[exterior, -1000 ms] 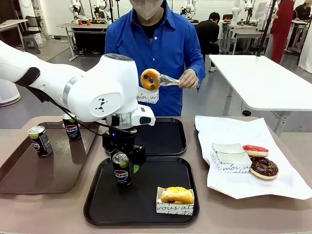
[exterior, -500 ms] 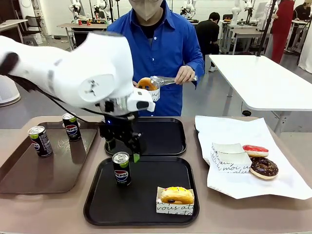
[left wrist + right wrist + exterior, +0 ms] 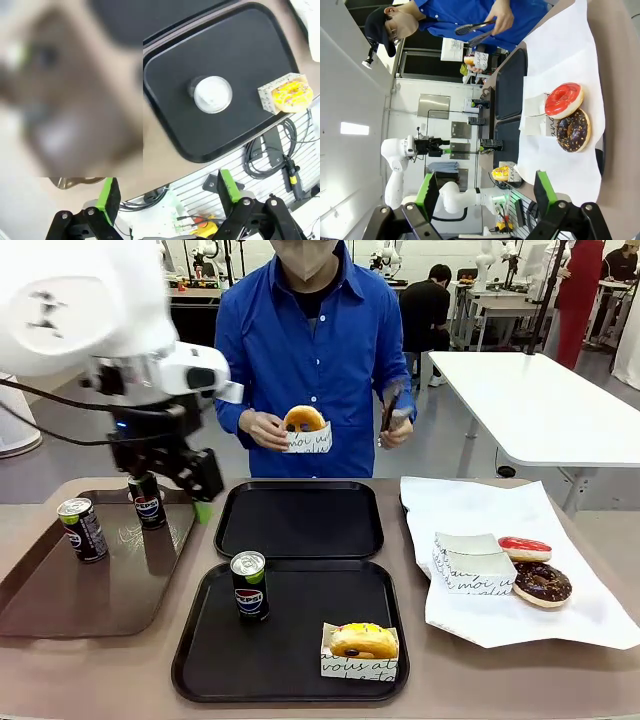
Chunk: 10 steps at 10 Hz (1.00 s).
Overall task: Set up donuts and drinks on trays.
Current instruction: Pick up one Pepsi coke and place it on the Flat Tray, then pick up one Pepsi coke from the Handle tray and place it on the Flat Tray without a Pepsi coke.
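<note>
The near black tray (image 3: 290,640) is set, with a Pepsi can (image 3: 248,585) at its 10 o'clock and a yellow-iced donut (image 3: 363,642) at 5 o'clock. The far black tray (image 3: 300,522) is bare, and the person holds a golden donut (image 3: 304,426) in its sleeve beyond the 12 o'clock rim. Your left hand (image 3: 167,189), fingers apart and empty, is still high in the air, moving toward the brown tray with its back can (image 3: 147,504). If you descend off-centre you'll likely tip that slim can or clip the front can (image 3: 82,529). Carrying it across could also meet the person's reach over the far tray. Your right hand (image 3: 485,189) is spread and empty.
</note>
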Available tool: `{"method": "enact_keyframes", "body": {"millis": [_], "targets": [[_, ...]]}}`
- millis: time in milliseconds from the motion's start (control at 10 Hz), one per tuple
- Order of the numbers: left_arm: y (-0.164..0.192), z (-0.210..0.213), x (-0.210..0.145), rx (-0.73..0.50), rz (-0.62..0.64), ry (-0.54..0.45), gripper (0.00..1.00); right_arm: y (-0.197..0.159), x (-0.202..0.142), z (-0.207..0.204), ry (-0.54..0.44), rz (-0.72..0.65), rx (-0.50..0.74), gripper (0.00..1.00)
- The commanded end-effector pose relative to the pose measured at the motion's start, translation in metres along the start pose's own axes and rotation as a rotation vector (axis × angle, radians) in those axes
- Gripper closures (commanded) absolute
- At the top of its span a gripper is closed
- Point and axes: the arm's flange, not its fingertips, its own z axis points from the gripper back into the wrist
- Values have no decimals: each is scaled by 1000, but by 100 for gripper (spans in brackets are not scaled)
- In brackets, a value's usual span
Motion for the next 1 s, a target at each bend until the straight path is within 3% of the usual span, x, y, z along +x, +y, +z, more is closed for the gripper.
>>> {"method": "enact_keyframes", "body": {"millis": [0, 300, 400, 900], "targets": [[36, -7, -25, -44, 58, -18, 0, 1, -1, 1, -1, 0, 11, 0], [78, -24, -47, -83, 195, -27, 0, 1, -1, 1, -1, 0, 11, 0], [63, -8, -34, -47, 130, -8, 0, 1, -1, 1, -1, 0, 11, 0], [63, -8, -34, -47, 130, -8, 0, 1, -1, 1, -1, 0, 11, 0]]}}
